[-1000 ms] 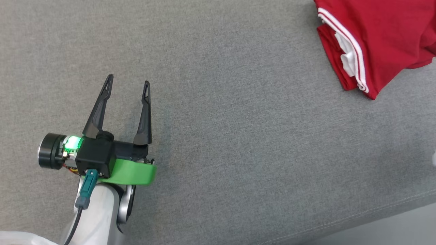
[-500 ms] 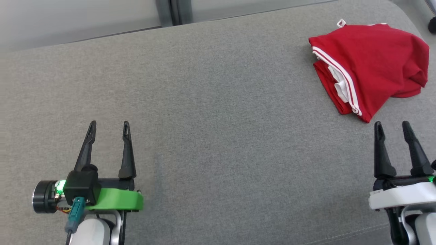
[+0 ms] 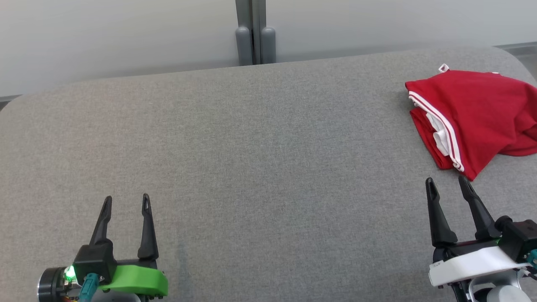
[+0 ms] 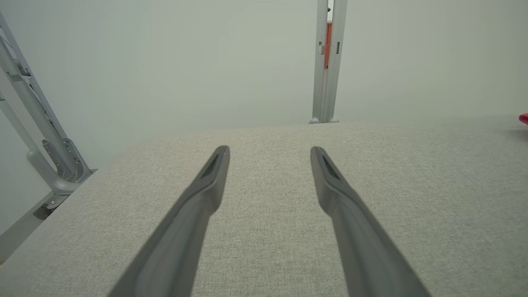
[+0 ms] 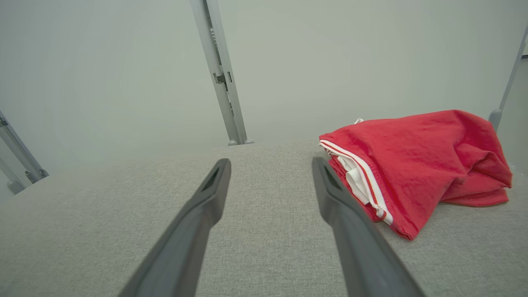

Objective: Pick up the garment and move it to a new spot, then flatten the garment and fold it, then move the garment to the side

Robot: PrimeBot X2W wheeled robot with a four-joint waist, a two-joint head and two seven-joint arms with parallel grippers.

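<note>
**First:** Jaws, how do they stand?
**Second:** Both pairs spread wide and empty; left jaws and right jaws hang low over the grey fabric-covered desk (image 3: pixel 268 167), tips pointing toward the pale wall (image 3: pixel 126 37).
**First:** And the garment?
**Second:** Red garment (image 3: pixel 482 113) lies bunched on the desk just ahead of the right jaws, slightly to their right, not touching; well apart from the left jaws, far to their right; white trim (image 5: pixel 359 178) edges the fold nearest the right jaws.

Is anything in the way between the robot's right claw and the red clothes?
Nothing visible is. The open right gripper sits just short of the red garment, with bare grey upholstery between them.
</note>
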